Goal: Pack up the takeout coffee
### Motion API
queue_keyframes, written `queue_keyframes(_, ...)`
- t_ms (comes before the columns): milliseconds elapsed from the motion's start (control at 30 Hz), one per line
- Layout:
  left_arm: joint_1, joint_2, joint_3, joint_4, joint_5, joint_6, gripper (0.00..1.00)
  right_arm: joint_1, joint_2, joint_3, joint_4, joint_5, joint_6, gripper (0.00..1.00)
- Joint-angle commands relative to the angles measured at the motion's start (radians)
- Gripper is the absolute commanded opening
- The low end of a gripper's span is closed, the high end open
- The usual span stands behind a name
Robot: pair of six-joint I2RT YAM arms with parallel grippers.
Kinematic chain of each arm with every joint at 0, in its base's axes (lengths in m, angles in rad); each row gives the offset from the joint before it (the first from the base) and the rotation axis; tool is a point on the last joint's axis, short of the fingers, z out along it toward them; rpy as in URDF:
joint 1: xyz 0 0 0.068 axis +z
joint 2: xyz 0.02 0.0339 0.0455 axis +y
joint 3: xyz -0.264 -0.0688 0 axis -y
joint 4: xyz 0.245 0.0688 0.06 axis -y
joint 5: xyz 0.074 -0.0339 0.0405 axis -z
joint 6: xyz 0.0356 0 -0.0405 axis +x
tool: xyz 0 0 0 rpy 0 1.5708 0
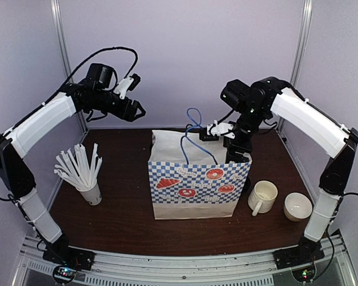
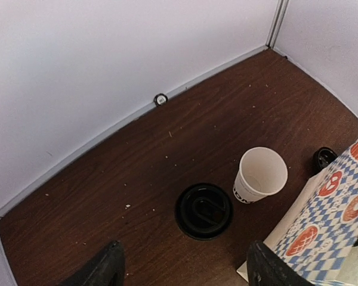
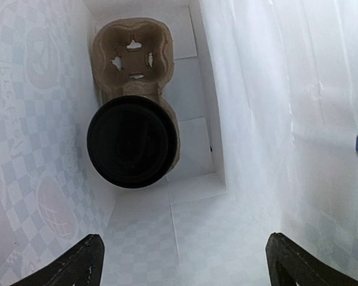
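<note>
Soft, even light is spread over the table (image 1: 119, 214), with only faint shadows thrown. Below the right gripper (image 3: 185, 262), the walls of the paper bag (image 3: 268, 89) are washed bright; the fingertips (image 3: 77, 265) are blurred.

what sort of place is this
Probably a robot test booth dressed as a café counter: plain white panel walls, a dark wooden table, and props like the printed paper bag and cup of straws.

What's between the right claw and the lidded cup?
Nothing: between right claw and lidded cup the right wrist view shows only bare white bag floor.
</note>
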Motion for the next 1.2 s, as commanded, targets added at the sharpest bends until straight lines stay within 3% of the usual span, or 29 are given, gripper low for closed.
queue_keyframes(0, 0.01, 0.135, 0.092, -0.125, 0.153, 0.022, 0.74, -0.032, -0.031, -0.008, 0.013, 0.037, -0.004, 0.98)
queue_keyframes(167, 0.007, 0.236, 0.201, -0.215, 0.209, 0.118, 0.8, -0.034, -0.026, 0.013, 0.008, 0.053, -0.019, 0.98)
queue_keyframes(400, -0.011, 0.365, 0.352, -0.339, 0.176, 0.181, 0.84, -0.036, 0.0, 0.076, -0.034, 0.057, -0.054, 0.98)
queue_keyframes(700, -0.067, 0.507, 0.49, -0.432, 0.031, 0.245, 0.86, -0.027, 0.02, 0.13, -0.122, -0.03, -0.091, 0.98)
queue_keyframes(1167, -0.096, 0.476, 0.475, -0.385, 0.022, 0.226, 0.84, -0.015, 0.001, 0.331, -0.169, -0.072, -0.072, 0.94)
